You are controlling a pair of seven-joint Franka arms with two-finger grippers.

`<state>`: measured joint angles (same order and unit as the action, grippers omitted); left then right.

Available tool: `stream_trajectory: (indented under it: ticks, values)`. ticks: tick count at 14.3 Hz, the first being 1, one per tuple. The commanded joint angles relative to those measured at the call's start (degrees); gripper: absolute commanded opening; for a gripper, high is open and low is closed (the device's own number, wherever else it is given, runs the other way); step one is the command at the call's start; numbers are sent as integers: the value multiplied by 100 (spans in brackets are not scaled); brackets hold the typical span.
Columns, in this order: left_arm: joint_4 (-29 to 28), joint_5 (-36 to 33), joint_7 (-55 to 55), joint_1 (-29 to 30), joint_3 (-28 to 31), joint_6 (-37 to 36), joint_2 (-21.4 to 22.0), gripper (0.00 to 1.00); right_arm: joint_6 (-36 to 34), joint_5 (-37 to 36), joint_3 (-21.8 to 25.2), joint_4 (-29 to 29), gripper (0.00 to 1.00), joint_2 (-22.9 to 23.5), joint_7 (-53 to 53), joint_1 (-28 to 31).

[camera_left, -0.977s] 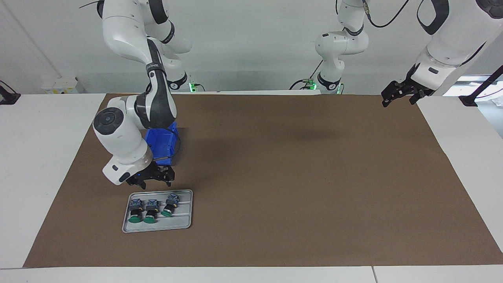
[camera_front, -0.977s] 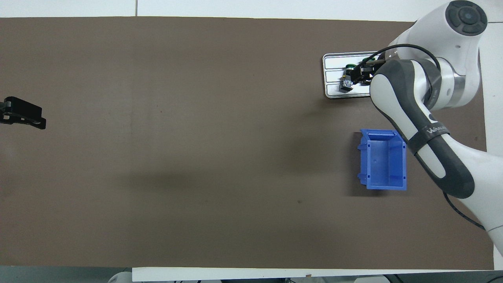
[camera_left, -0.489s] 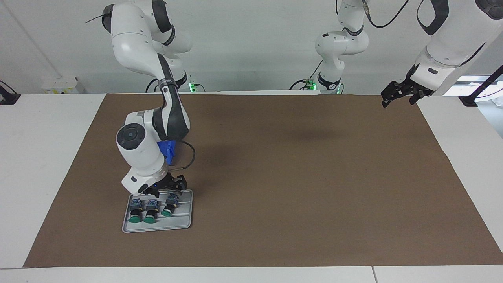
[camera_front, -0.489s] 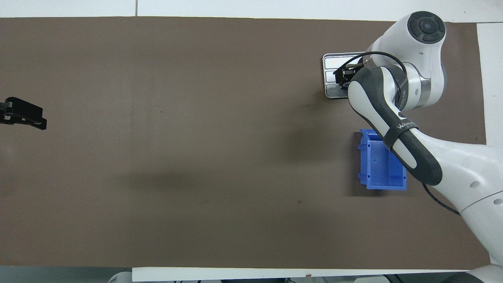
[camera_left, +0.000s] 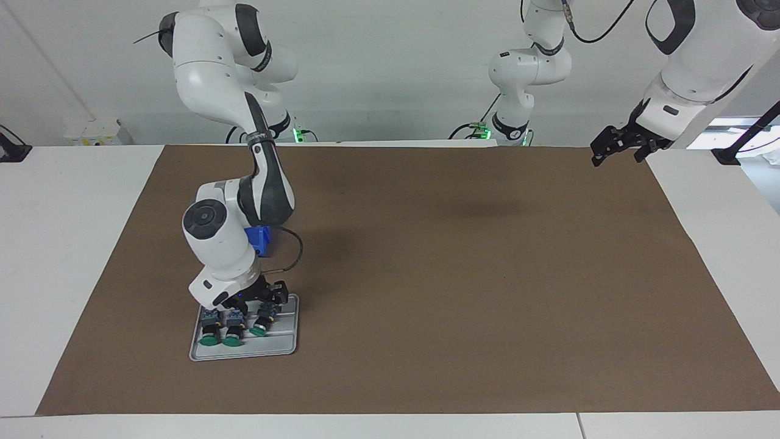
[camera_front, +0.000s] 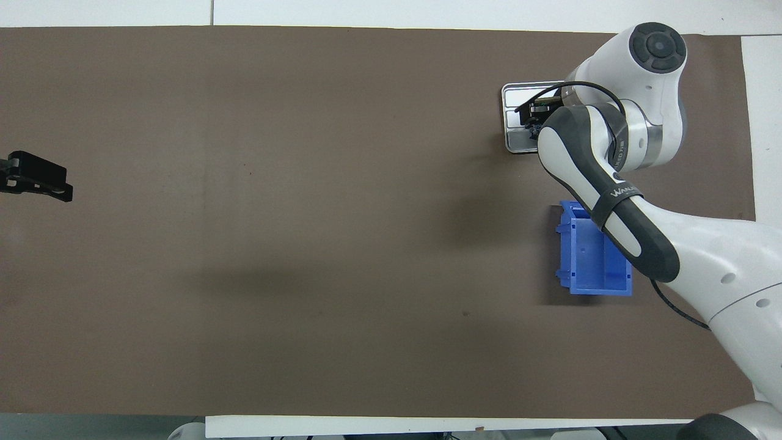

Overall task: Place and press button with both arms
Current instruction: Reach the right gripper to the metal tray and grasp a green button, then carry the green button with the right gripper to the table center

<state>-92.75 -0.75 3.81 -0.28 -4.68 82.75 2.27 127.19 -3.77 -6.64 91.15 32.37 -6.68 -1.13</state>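
Observation:
A small metal tray (camera_left: 281,342) at the right arm's end of the table carries three green-capped push switches lying side by side. The button (camera_left: 261,323) lies a little apart from the two other switches (camera_left: 222,330). My right gripper (camera_left: 266,303) is down at the blue-grey terminal end of the button, low over the tray. In the overhead view the right arm covers most of the tray (camera_front: 512,122), and only part of the right gripper (camera_front: 530,117) shows there. My left gripper (camera_left: 620,148) hangs open and holding nothing over the middle of the mat's edge at the left arm's end, waiting.
A blue bin (camera_left: 261,239) stands nearer to the robots than the tray, mostly covered by the right arm; its open top shows from overhead (camera_front: 586,256). A brown mat (camera_left: 463,274) covers the table, white table surface around it.
The right arm has swung toward the tray and come down, so its gripper went from above the tray's near edge to low over the button. The left arm has not moved.

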Motion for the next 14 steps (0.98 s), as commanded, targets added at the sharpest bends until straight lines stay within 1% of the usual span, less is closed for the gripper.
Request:
stream_trajectory:
  ticks: [1,8,9,10,11,13,14]
  values:
    - [-243,-92,-30,-16,-16,101,204,100,42,-27,-48,-124,81,111,-184,16]
    - [-252,-92,-30,-8,-16,101,204,100,7,-10,-57,-62,80,103,-193,25]
    - [-243,-100,-38,-8,-16,101,204,100,16,-10,-48,-36,77,111,-193,16]
    - [-252,-92,-38,-8,-16,101,204,100,16,-10,-48,-10,72,111,-193,16]
    - [-252,-92,-47,-8,-16,101,204,100,7,-10,-57,8,65,103,-193,25]
    - [-252,-92,-47,-16,-16,101,204,100,-36,-18,-48,-1,33,103,-184,34]
    - [-252,-100,-47,-16,-16,101,204,100,-54,-27,-57,-1,15,103,-176,42]
